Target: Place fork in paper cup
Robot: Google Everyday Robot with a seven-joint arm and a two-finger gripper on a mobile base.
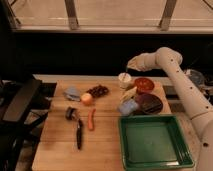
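Gripper (131, 64) sits at the end of the white arm (187, 87), hovering just above the paper cup (124, 80) at the back of the wooden table (60, 150). A thin sliver hangs from the gripper straight over the cup rim, likely the fork (126, 70), too small to be sure. Fingers: pinching. Cup stands upright, just left of the red bowl (144, 84). Dark maroon plate (149, 103) in front of the bowl, blue-grey item (128, 106) beside it. Green tray (153, 141) at front right. Mid table: orange ball (87, 98), dark grape-like cluster (98, 90), carrot (91, 119), black-handled utensil (78, 131), grey-blue object (72, 93) at left.
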